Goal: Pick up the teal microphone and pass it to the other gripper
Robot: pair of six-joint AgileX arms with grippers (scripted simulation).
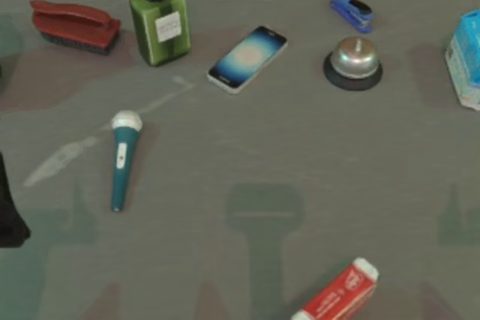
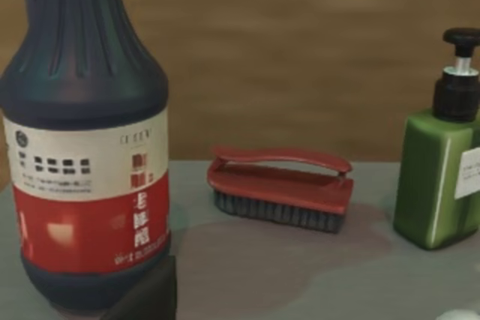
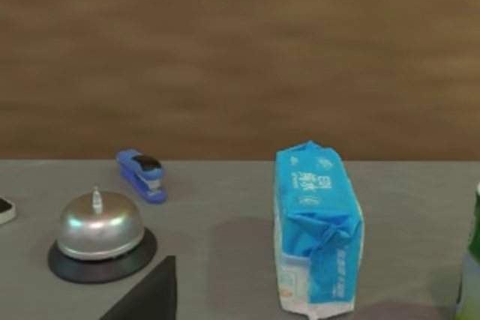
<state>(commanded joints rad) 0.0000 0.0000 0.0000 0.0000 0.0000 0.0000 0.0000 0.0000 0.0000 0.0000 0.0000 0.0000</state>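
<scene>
The teal microphone [image 1: 124,159] lies flat on the table left of centre, its silver mesh head toward the back and its tapered handle toward the front. Nothing touches it. My left arm [image 1: 9,215] shows only as a dark shape at the table's left edge, in front and to the left of the microphone. One black finger [image 2: 150,297] of the left gripper shows in the left wrist view, far to one side, with nothing held. My right gripper is outside the top view. Its wrist view shows one black finger [image 3: 150,294], likewise holding nothing.
Along the back stand a red brush [image 1: 75,26], a green soap bottle [image 1: 159,22], a phone [image 1: 247,58], a bell [image 1: 353,63], a blue stapler [image 1: 352,10] and a blue tissue pack [image 1: 466,58]. A red tube [image 1: 341,294] lies at the front. A dark bottle [image 2: 86,148] stands near the left gripper.
</scene>
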